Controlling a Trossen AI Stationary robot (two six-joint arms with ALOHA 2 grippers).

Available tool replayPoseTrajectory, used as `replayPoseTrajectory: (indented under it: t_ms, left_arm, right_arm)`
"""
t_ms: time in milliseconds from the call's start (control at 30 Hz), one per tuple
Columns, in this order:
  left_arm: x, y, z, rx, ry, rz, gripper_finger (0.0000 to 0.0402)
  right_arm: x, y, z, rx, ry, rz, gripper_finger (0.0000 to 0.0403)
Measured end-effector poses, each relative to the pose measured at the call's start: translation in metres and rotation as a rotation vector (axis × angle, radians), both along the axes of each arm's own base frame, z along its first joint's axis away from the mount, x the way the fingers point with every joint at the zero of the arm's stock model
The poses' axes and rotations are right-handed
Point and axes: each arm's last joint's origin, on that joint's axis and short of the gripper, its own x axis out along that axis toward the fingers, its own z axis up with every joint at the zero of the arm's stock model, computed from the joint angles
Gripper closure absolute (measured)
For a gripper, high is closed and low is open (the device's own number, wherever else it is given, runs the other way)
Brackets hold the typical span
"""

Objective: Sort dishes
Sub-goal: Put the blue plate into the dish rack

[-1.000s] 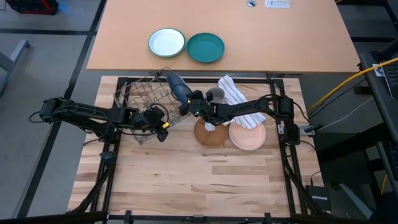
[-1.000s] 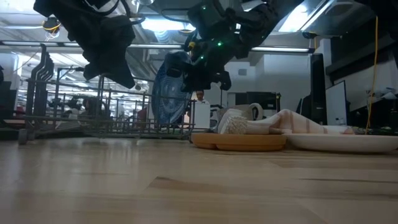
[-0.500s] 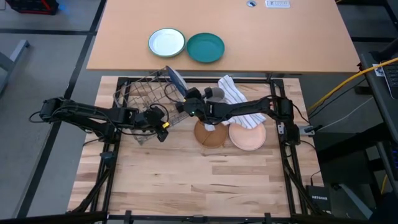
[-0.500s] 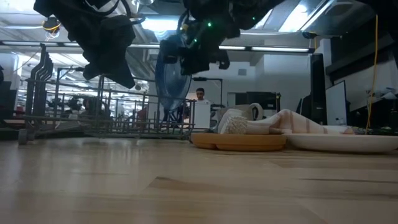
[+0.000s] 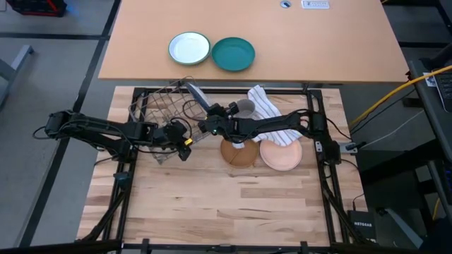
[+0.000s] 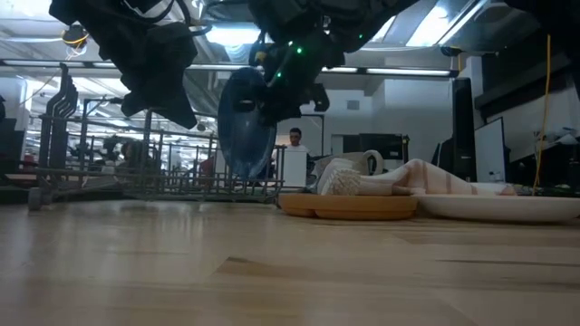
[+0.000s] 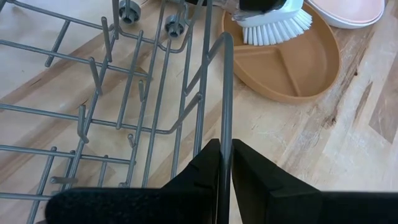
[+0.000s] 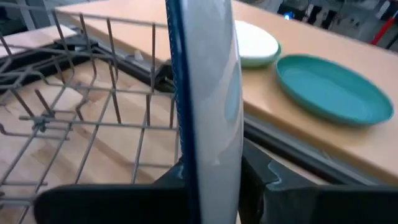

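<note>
- Two tables (image 5: pixel 247 28) meet your eye from above: a bare tan one at the far side carrying a white plate (image 5: pixel 189 48) and a teal plate (image 5: pixel 233 54) side by side, and the wooden worktable (image 5: pixel 212 204) where both arms work
- On the worktable you see a wire dish rack (image 5: pixel 159 113) at the left, set at an angle, its near right edge down on the table
- Your left arm (image 5: pixel 92 130) reaches in low from the left, stretched nearly flat across the table edge; its left gripper (image 7: pixel 225 163) is clamped on the rim wire of the dish rack, fingers pressed to either side of the wire
- Your right arm (image 5: pixel 282 125) stretches from the right post across toward the rack, wrist turned so the plate stands on edge
- You have the right gripper (image 8: pixel 211 177) closed on the dark blue plate (image 5: pixel 199 97), pinching its rim; the plate is held upright above the rack's right end, clear of the table in the low view (image 6: pixel 243 122)
- You will find the brown wooden plate (image 5: pixel 239 150) flat on the worktable just right of the rack, with a white-bristled dish brush (image 7: pixel 270 22) resting on it
- Your salmon-pink plate (image 5: pixel 280 154) lies flat, touching the wooden one on its right
- Behind both plates you see a striped cloth (image 5: pixel 267 104) bunched up
</note>
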Motion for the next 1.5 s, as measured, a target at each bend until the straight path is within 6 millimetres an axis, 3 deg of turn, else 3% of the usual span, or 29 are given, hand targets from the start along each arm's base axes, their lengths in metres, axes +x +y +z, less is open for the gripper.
replayPoseTrajectory:
  t_ms: [500,867,1500]
  left_arm:
    - [0.000,0.000,0.000,0.005,0.002,-0.007,0.0373]
    - [0.000,0.000,0.000,0.003,0.002,-0.009,0.0373]
    - [0.000,0.000,0.000,0.024,0.010,-0.029,0.0373]
  right_arm:
    - [0.002,-0.004,-0.009,0.034,-0.010,0.013,0.0356]
    - [0.002,-0.008,-0.013,0.174,-0.061,0.077,0.0344]
    - [0.003,-0.010,-0.013,0.196,-0.077,0.101,0.0334]
